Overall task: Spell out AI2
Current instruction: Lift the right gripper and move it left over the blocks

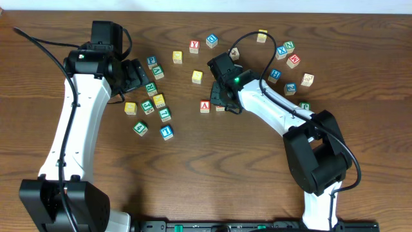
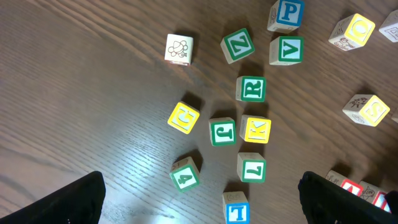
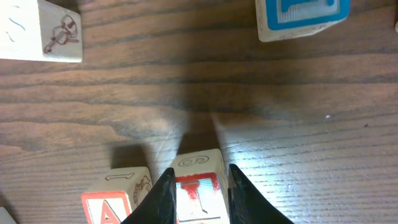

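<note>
The red "A" cube [image 1: 205, 106] lies on the table near the middle. Right beside it on its right is the red "I" cube [image 1: 220, 107], and my right gripper [image 1: 221, 102] is part open at it. In the right wrist view the two black fingers are on both sides of the "I" cube [image 3: 200, 163], with one finger [image 3: 163, 196] between it and the "A" cube [image 3: 112, 202]. My right gripper [image 3: 198, 182] is low at the table. I cannot pick out the "2" cube for certain. My left gripper [image 1: 138, 77] [image 2: 202, 202] hangs open above a cluster of cubes, holding nothing.
Green, yellow and blue letter cubes [image 1: 154, 106] lie under the left gripper, among them a blue cube and a green "4" [image 2: 185, 176]. More cubes [image 1: 286, 61] are scattered at the back right. A blue-framed cube [image 3: 303, 15] and a picture cube [image 3: 43, 31] lie beyond the "I" cube.
</note>
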